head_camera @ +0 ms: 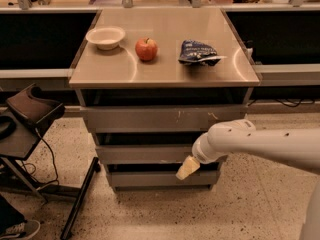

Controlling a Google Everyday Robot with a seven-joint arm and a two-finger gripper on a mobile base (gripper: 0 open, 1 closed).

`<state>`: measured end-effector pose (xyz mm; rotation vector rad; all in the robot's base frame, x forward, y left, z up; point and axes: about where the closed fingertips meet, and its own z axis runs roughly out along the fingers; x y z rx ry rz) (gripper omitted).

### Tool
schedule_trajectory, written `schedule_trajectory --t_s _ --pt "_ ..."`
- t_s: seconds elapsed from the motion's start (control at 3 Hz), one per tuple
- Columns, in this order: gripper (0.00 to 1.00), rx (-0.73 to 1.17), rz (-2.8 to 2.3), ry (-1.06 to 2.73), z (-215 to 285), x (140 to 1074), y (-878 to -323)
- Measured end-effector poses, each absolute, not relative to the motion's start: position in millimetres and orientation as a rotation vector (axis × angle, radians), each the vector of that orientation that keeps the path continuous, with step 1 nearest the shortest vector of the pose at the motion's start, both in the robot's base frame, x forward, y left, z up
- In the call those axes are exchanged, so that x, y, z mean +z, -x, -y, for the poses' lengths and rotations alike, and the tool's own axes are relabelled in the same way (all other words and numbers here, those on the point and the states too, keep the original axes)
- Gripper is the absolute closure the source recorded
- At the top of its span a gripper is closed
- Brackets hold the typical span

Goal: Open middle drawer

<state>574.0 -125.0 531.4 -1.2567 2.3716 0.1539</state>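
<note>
The wide shallow grey metal middle drawer (145, 154) sat under the taller scratched grey front (150, 119). Our cream hand (187, 168) hung lower-right of that front; closure we could not tell. We judged the drawer stiff, slick: hook its underside.

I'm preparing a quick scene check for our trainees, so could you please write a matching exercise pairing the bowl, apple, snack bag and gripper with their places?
Things:
1 bowl
2 apple
3 snack bag
4 gripper

Places:
A cabinet top, centre
B low, at the right end of the middle drawer
C cabinet top, right
D cabinet top, left

Pairs: 1-D, 2-A, 3-C, 4-B
</note>
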Motion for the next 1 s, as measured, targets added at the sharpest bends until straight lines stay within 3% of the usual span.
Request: schedule_trajectory --t_s 0.33,1.0 --pt "0.00 0.247 -2.369 1.364 140.9 485.3 -583.0" --pt "0.00 0.191 -2.210 1.672 155.6 466.1 -614.9"
